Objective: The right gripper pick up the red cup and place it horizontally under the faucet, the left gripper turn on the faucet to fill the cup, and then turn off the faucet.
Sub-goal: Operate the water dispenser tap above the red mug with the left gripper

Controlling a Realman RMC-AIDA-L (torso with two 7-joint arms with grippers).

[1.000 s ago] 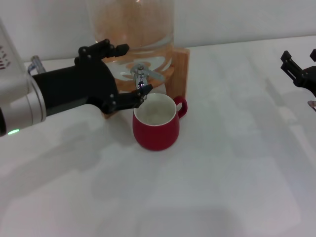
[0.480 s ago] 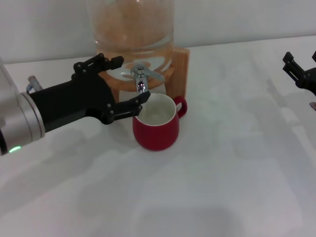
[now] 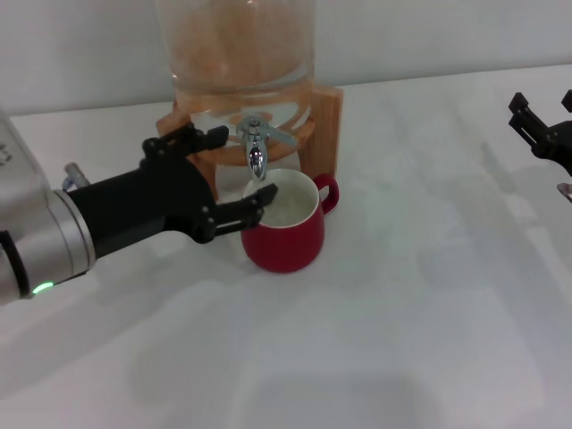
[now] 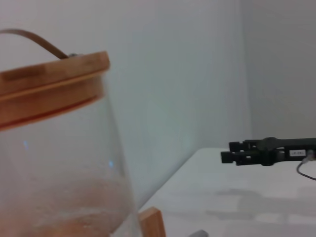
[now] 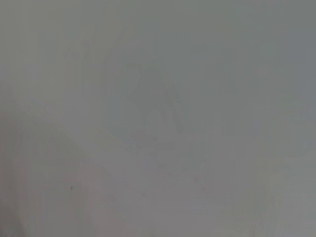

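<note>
I see left gripper spread beside the faucet, red cup directly below it; lower finger overhangs cup rim, may tip it. Right gripper parked far from faucet, jaws open

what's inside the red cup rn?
The red cup sits under the faucet. Its cream inside shows, with what may be a pale liquid surface; I can't confirm. One open fingertip of the left gripper covers the near rim.
</note>
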